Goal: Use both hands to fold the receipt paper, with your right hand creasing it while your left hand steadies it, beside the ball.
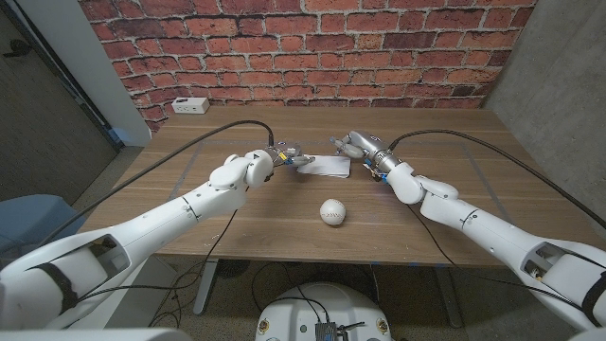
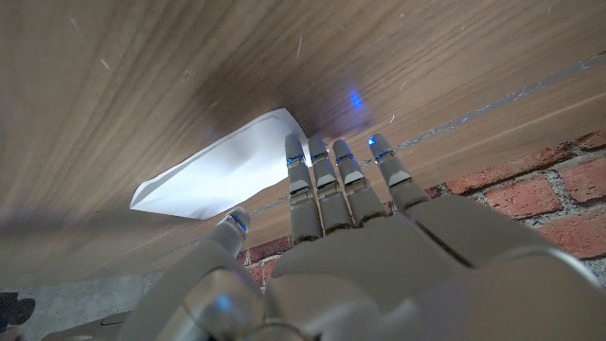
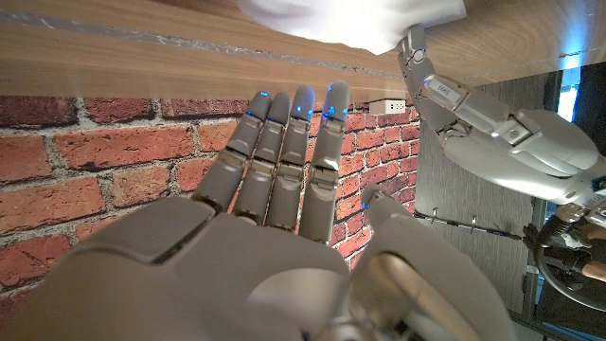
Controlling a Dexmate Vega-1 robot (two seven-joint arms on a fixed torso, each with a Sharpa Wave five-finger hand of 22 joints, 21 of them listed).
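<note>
The white receipt paper (image 1: 322,168) lies on the wooden table (image 1: 237,223), slightly lifted along one edge; it also shows in the left wrist view (image 2: 222,170) and the right wrist view (image 3: 350,19). My left hand (image 1: 282,157) reaches in with straight fingers, and its fingertips (image 2: 294,144) touch the paper's left end. My right hand (image 1: 356,147) hovers at the paper's right end with fingers (image 3: 284,133) extended and holding nothing. In the right wrist view the left hand (image 3: 492,123) has one fingertip on the paper. The white ball (image 1: 331,212) sits nearer the front edge, just in front of the paper.
A small white box (image 1: 190,105) stands at the table's back left, by the brick wall (image 1: 312,47). Black cables (image 1: 218,133) run across the tabletop along both arms. Bare wood lies left and right of the ball.
</note>
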